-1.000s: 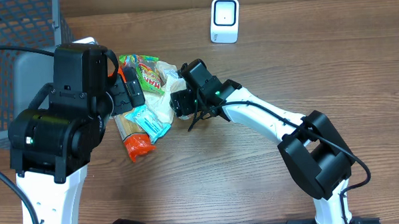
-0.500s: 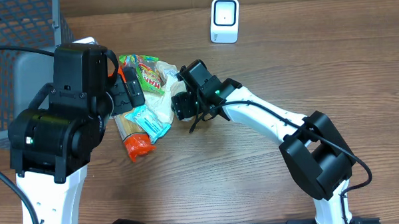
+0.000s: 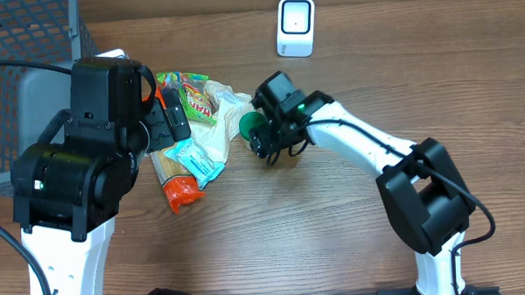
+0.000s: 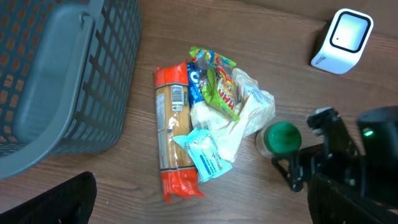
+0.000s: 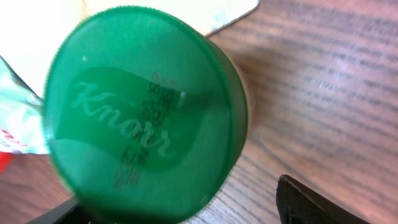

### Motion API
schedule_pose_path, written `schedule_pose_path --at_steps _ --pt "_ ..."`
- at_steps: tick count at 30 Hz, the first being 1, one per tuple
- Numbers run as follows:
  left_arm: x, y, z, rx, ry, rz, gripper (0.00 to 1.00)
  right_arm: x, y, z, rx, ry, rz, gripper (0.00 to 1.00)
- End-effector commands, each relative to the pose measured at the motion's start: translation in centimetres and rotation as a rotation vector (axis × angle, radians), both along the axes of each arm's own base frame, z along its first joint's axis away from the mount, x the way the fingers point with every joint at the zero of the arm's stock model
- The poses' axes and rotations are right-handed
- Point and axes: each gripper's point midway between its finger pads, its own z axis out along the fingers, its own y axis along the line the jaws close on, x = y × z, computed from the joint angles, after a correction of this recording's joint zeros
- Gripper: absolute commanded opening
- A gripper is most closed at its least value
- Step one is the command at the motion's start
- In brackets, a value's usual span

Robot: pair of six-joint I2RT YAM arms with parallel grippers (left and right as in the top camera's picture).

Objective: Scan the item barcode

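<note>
A jar with a green Knorr lid stands on the wooden table at the right edge of a pile of packets. Its lid fills the right wrist view. My right gripper hangs just over and beside the jar, open. One dark finger stands clear of the lid with bare table between them. The left wrist view shows the jar beside the right arm. My left gripper is open and empty above the pile. The white scanner stands at the back of the table.
The pile holds an orange pasta packet, a light blue packet, a green and yellow snack bag and a white bag. A grey mesh basket stands at the left. The scanner is far right in the left wrist view.
My right gripper has shifted right, away from the pile, and the green-lidded jar now shows beside it. The left arm has not moved.
</note>
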Motion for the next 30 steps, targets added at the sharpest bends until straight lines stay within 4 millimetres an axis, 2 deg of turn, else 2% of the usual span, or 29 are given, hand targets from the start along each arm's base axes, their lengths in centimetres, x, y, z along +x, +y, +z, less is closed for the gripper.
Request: schedule_pose_path --at_steps 1,5,9,14,19,23,27,30 --pt "0.0 0.3 0.1 0.009 -0.005 0.020 1.00 1.1 0.9 1.7 0.164 0.041 0.032 0.80" --pt "0.0 0.3 0.1 0.009 -0.005 0.020 1.00 0.9 1.2 3.4 0.323 0.118 0.058 0.81" --pt "0.0 0.3 0.1 0.009 -0.005 0.020 1.00 0.6 1.0 5.8 0.488 0.200 0.085 0.90" --pt "0.0 0.3 0.1 0.009 -0.005 0.020 1.00 2.0 -1.1 7.6 0.590 0.278 -0.014 0.93" --pt "0.0 0.3 0.1 0.009 -0.005 0.020 1.00 3.9 -3.3 6.9 0.568 0.347 -0.213 0.93" --pt "-0.1 0.3 0.1 0.009 -0.005 0.020 1.00 4.6 -3.8 6.2 0.532 0.370 -0.318 0.93" --pt "-0.1 0.3 0.1 0.009 -0.005 0.020 1.00 4.9 -3.1 6.5 0.540 0.314 -0.264 0.96" --pt "-0.1 0.3 0.1 0.009 -0.005 0.020 1.00 5.1 -3.0 5.6 0.470 0.238 -0.245 0.98"
